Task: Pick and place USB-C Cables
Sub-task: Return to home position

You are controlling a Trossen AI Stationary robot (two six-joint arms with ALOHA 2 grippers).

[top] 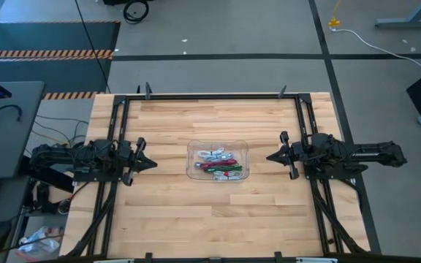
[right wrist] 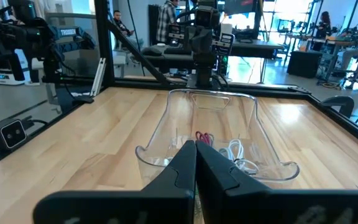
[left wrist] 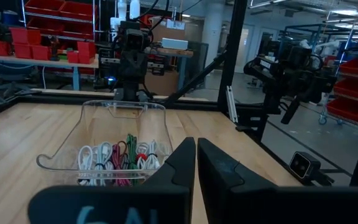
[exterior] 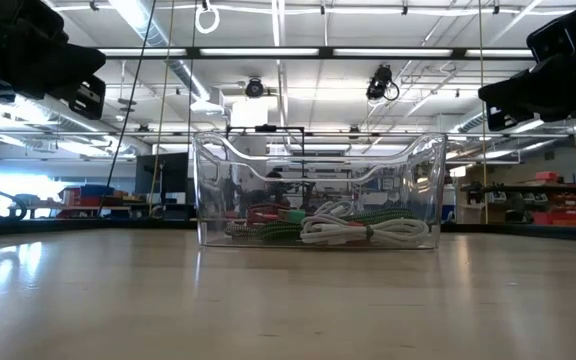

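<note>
- Left gripper hangs over the left side of the wooden table, well apart from the clear tray, with its tip pointing toward it. In its own wrist view the two dark fingers are pressed together and hold nothing.
- Right gripper mirrors it over the right side, also well apart from the tray and aimed at it. Its fingers meet tip to tip and are empty.
- From the low view, both arms sit high in the upper corners, clear of the table top.
- The tray stands flat at mid-table between the two grippers, touched by neither.
- USB-C cables lie inside the tray, heaped on its floor. White, green and dark red coils show, tangled close together, and their number cannot be told.
</note>
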